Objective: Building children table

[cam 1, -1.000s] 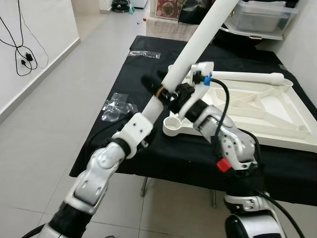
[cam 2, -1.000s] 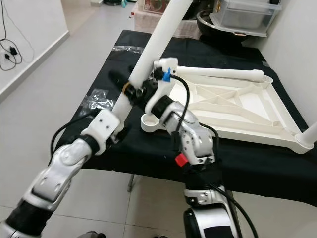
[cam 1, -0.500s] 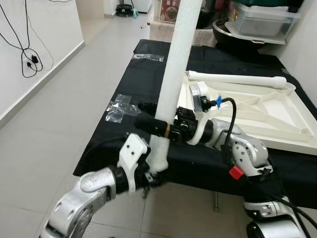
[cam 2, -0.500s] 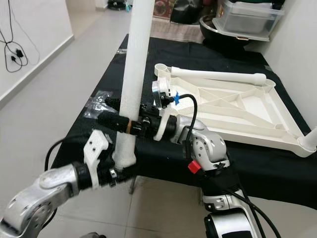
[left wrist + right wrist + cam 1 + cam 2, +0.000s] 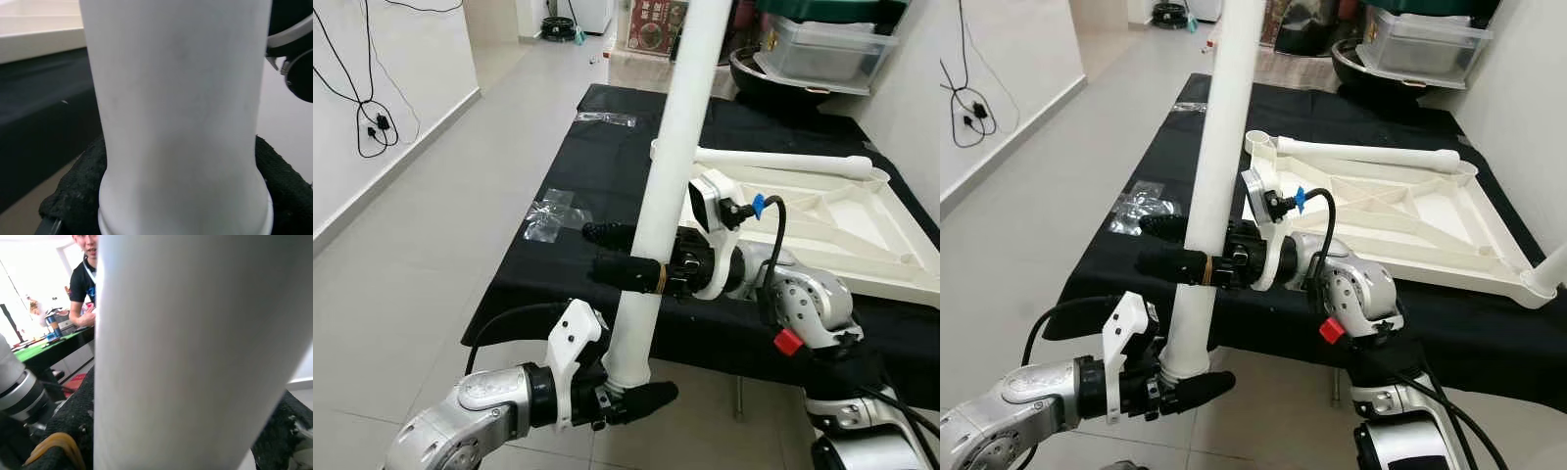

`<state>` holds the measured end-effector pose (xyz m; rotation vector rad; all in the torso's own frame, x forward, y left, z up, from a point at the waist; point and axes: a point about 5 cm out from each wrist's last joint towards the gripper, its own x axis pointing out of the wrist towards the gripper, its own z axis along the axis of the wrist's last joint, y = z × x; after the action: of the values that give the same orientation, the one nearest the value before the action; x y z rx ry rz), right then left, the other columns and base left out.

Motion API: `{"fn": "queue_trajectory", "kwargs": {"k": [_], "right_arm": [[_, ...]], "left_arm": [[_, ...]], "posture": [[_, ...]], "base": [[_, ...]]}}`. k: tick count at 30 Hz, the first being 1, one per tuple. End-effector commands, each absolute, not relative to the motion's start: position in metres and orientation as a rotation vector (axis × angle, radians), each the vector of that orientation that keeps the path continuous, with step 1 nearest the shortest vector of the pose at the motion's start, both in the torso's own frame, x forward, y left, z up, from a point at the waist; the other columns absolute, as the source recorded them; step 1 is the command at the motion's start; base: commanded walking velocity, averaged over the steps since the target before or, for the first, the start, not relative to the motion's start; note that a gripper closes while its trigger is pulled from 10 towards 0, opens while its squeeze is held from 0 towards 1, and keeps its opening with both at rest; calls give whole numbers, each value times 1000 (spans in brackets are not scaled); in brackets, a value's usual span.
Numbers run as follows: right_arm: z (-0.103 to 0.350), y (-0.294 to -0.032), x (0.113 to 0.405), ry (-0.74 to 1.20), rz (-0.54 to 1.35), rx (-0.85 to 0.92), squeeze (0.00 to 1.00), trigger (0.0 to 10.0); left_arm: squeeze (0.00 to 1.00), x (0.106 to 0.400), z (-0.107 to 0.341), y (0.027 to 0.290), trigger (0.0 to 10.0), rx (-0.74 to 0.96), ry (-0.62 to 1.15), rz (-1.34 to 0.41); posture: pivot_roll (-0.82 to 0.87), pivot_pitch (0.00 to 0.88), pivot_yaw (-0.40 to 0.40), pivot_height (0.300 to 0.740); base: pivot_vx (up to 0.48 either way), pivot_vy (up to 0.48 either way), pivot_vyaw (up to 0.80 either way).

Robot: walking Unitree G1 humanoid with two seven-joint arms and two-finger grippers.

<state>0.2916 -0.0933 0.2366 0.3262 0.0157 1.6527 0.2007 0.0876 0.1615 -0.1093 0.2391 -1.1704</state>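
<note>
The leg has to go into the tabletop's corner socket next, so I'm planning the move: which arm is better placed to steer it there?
Probably the right. The right gripper clamps the leg mid-shaft beside the tabletop; the left gripper holds its bottom end, out past the table's edge.

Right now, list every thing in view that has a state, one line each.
White table leg: held nearly upright, off the table, gripped by both grippers.
Left gripper: jaws shut on the leg's bottom end.
Right gripper: jaws shut around the leg's middle.
White tabletop: upside down on the black table.
Second leg: lying across the tabletop's far edge.
</note>
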Motion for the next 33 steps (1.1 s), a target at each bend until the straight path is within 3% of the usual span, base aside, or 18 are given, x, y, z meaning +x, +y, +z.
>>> {"fn": "queue_trajectory", "kwargs": {"k": [1, 33], "right_arm": [[234, -94, 289, 42, 1676, 327, 0, 10000], [234, -95, 282, 102, 1726, 364, 0, 10000]], "left_arm": [[0, 195, 170, 86, 10000, -108, 215, -1221], [0, 190, 156, 94, 10000, -133, 299, -1228]], "posture": [[108, 107, -73, 740], [81, 104, -76, 740]], "base": [[0, 0, 0], [0, 0, 0]]}}
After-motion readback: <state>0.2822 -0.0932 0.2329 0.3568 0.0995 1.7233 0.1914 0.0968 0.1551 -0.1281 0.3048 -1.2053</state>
